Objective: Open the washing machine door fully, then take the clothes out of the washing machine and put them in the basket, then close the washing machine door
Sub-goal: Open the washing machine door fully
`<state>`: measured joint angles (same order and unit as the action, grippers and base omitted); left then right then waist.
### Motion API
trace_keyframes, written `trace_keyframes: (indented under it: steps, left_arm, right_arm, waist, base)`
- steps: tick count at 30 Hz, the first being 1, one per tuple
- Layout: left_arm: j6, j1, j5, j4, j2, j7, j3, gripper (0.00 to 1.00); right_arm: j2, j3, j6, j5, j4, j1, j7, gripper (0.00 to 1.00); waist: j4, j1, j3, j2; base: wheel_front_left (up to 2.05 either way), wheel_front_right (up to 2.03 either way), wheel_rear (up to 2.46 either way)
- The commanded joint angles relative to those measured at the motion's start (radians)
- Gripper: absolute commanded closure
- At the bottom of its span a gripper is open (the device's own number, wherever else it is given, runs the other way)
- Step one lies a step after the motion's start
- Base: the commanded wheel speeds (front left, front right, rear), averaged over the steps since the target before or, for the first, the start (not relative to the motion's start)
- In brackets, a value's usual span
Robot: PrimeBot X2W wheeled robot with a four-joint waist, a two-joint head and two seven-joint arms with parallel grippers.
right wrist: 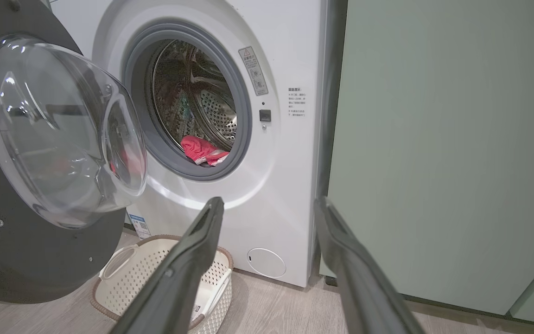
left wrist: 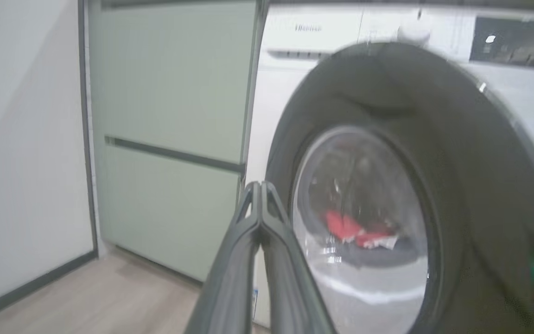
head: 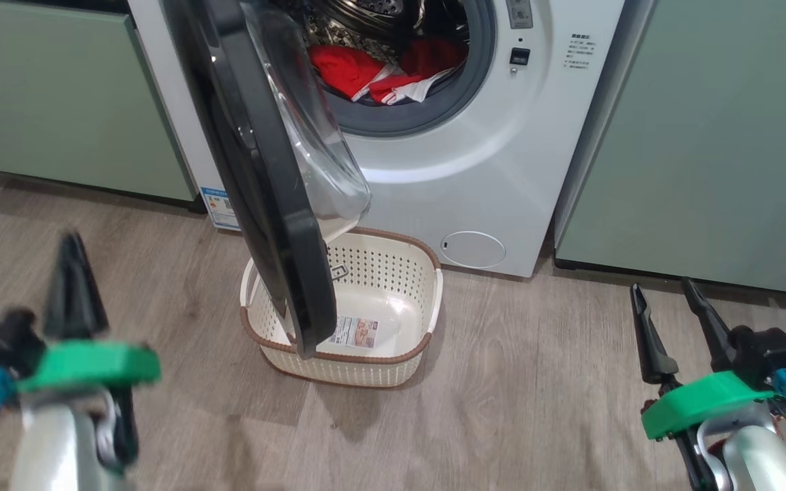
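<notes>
One basket (head: 342, 372), one washing machine door (head: 250, 164)

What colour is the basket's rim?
Brown, running round the top of the cream perforated basket. It shows best in the head view.

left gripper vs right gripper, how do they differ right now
The left gripper has its fingers pressed together; the right gripper has them spread wide apart. The left gripper points at the outer face of the washing machine door; the right gripper points at the white front of the washing machine, to the right of its opening. Shared: both have long dark fingers and hold nothing.
</notes>
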<state>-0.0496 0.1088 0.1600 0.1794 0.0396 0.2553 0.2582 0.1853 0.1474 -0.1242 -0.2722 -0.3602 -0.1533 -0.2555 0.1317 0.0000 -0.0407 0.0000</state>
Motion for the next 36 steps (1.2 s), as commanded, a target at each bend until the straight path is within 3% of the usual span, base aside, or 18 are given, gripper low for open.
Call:
trace_keyframes:
  steps: [1, 7, 12, 17, 23, 30, 36]
  left_arm:
    - [0.007, 0.109, 0.012, -0.079, 0.011, 0.006, 0.038, 1.00]
    - [0.000, 0.247, 0.024, -0.156, 0.012, -0.001, 0.008, 1.00]
    - [-0.004, 0.388, 0.029, -0.241, 0.011, -0.077, -0.096, 1.00]
    - [0.020, 0.457, 0.071, -0.285, 0.011, -0.127, -0.304, 1.00]
    - [0.074, 0.426, 0.131, -0.303, 0.011, -0.132, -0.602, 1.00]
    - [0.113, 0.319, 0.154, -0.203, 0.011, -0.102, -0.828, 1.00]
    - [0.131, 0.202, 0.192, -0.004, 0.011, -0.053, -0.907, 1.00]
  right_arm:
    - [0.001, 0.011, -0.007, 0.011, 0.029, -0.015, -0.006, 0.00]
    - [-0.001, 0.009, -0.007, 0.010, 0.026, -0.011, -0.006, 0.00]
    - [-0.001, 0.010, -0.007, 0.007, 0.021, -0.012, -0.006, 0.00]
    - [-0.002, 0.022, -0.007, 0.005, 0.021, -0.017, -0.006, 0.00]
    - [0.004, 0.035, -0.007, 0.000, 0.018, -0.026, -0.006, 0.00]
    - [0.015, 0.033, -0.007, -0.004, 0.020, -0.028, -0.006, 0.00]
    - [0.023, 0.034, -0.007, -0.004, 0.019, -0.026, -0.006, 0.00]
  waist:
    - [0.001, 0.0000, 0.001, 0.0000]
    - [0.003, 0.0000, 0.000, 0.0000]
    - [-0.002, 0.0000, 0.003, 0.0000]
    - [-0.019, 0.0000, 0.011, 0.0000]
    - [-0.051, 0.0000, 0.020, 0.0000]
    - [-0.076, 0.0000, 0.032, 0.0000]
    - [-0.085, 0.0000, 0.038, 0.0000]
  base:
    - [0.00, 0.00, 0.00]
    - [0.00, 0.00, 0.00]
    - [0.00, 0.00, 0.00]
    - [0.00, 0.00, 0.00]
    - [0.00, 0.00, 0.00]
    - [0.00, 0.00, 0.00]
    - [0.00, 0.00, 0.00]
